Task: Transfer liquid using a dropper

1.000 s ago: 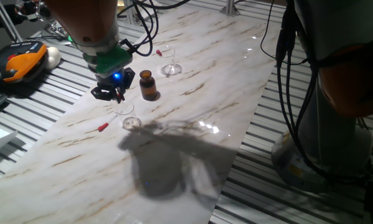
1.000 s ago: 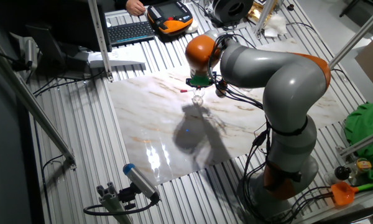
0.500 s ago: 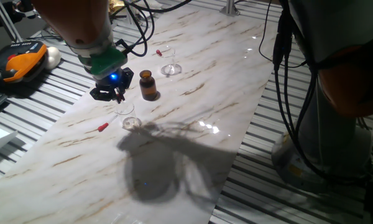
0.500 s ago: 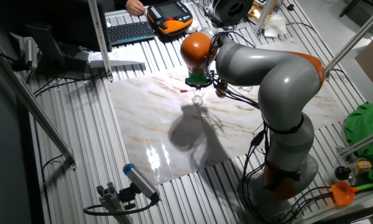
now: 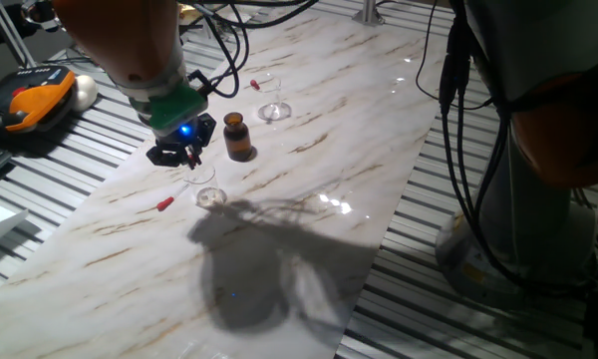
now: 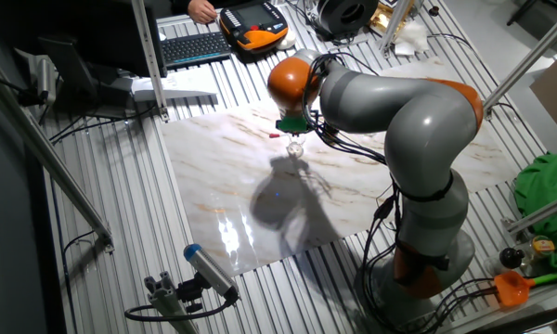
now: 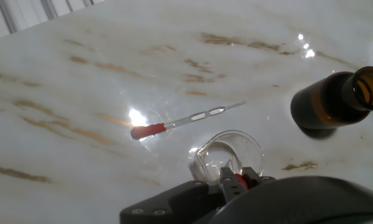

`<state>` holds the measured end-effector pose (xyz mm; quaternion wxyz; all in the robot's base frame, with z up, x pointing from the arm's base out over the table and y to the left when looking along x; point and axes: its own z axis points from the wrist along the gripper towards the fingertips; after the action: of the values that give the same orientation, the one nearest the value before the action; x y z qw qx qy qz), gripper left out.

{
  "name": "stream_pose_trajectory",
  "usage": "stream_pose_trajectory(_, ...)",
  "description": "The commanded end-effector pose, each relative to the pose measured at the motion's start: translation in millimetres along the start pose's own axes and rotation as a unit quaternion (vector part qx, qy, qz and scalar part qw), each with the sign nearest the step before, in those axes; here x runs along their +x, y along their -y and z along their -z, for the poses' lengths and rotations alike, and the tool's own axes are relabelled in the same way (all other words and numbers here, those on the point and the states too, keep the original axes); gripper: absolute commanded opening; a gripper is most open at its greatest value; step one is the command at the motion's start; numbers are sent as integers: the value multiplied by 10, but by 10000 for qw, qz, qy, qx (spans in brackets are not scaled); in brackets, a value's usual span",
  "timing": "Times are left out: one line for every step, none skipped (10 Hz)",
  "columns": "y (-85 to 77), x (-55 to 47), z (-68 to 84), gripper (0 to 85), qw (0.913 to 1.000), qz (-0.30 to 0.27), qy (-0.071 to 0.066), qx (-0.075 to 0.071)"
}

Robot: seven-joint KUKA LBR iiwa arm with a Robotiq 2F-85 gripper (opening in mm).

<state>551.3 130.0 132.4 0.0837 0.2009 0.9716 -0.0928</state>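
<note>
— Where is the claw (image 5: 186, 155) right now?

— Hanging just above a small clear glass (image 7: 227, 155) on the marble table (image 5: 309, 189). In the hand view its tips (image 7: 229, 177) look pinched on something red with a thin tube, probably a dropper (image 7: 239, 181), though only a sliver shows.

— Any other dropper?

— Yes, a second dropper (image 7: 185, 120) with a red bulb lies flat on the table just beyond the glass, apart from the claw.

— And the bottle?

— A brown bottle (image 5: 238, 137), open at the top, stands upright off to the claw's side, near but not touching. Another clear glass (image 5: 272, 98) stands farther past the bottle.
</note>
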Motion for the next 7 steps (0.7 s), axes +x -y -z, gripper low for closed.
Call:
stream_pose_trajectory(-1,4,-3,170,10000,0,8,5)
stream_pose_trajectory(-2,11,-3,170,10000,-4,41,23)
stream_pose_trajectory(-2,13,-4,170,10000,-3,58,24)
stream_pose_trajectory(-4,18,-8,170,10000,-10,72,18)
stream_pose_trajectory(-5,23,-13,170,9999,-16,100,22)
stream_pose_trajectory(-6,24,-13,170,9999,-13,123,36)
stream_pose_trajectory(-9,24,-12,170,9999,-18,136,47)
